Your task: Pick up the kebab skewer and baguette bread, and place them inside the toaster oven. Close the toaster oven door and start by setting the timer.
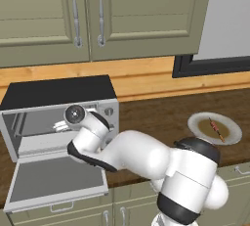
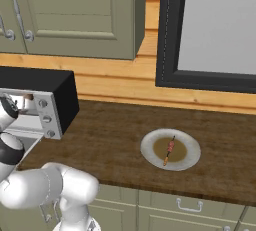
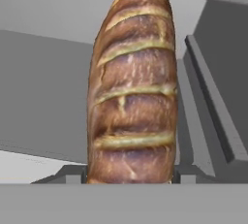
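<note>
Fingers (image 3: pixel 130 172) pinching baguette bread (image 3: pixel 131 92), its long axis pointing straight ahead from them into the open toaster oven (image 1: pixel 58 117), ready to set down.

The toaster oven (image 1: pixel 58 117) sits left on the counter (image 1: pixel 156 117), door (image 1: pixel 56 181) dropped forward; right (well apart), 1 plate (image 1: pixel 233 133) carries the kebab skewer (image 1: pixel 216 129).

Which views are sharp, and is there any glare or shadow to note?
Hand view: baguette bread close up, slightly soft. Left base view: toaster oven interior dim, no glare. Right base view: kebab skewer small but distinct, flat even lighting.
</note>
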{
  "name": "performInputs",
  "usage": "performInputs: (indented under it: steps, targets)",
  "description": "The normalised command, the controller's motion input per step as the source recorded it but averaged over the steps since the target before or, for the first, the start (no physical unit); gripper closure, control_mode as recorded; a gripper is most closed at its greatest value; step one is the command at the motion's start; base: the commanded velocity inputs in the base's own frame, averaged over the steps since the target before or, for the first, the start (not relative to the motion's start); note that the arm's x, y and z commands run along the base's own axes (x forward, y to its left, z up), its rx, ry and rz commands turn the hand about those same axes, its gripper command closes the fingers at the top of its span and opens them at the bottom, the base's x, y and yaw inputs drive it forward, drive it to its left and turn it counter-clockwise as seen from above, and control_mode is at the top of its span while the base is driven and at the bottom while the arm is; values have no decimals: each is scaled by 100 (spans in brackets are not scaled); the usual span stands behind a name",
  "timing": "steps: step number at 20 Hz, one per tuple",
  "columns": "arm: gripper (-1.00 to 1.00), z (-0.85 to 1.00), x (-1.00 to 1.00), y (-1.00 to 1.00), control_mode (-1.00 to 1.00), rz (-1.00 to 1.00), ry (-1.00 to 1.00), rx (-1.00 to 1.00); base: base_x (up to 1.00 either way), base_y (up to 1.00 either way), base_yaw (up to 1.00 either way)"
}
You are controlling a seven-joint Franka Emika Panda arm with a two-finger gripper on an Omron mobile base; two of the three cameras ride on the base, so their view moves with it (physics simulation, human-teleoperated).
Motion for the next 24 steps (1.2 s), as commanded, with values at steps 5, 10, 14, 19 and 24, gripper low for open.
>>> performInputs:
  steps: [5, 10, 14, 19, 24]
  targets:
    - [100, -26, 30, 5, -100, 0, 0, 0, 0, 0, 0]
    - [100, -23, 22, 11, -100, 0, -2, -1, 0, 0, 0]
    - [100, -7, 18, 15, -100, 0, -1, 0, 0, 0, 0]
    - [100, -5, 6, 3, -100, 0, 0, 0, 0, 0, 0]
    - [100, 0, 0, 0, -100, 0, -1, 0, 0, 0, 0]
